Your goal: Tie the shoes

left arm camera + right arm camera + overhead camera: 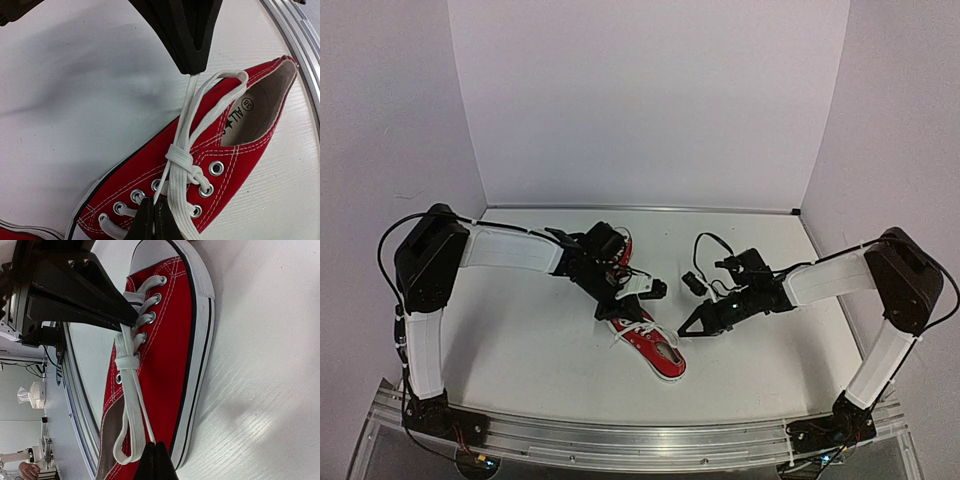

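We are cinching the knot (180, 157) on the near shoe (665, 358), left hand (152, 204) and right hand (155, 446) each pinching its lace (189, 115). Next we must pull apart evenly.

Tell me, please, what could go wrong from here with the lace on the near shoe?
The left gripper and right gripper pinch the lace either side of a knot; pulling apart may drag the shoe instead of tightening. The slack loop could pull through and undo. The thin lace may slip from either grip.
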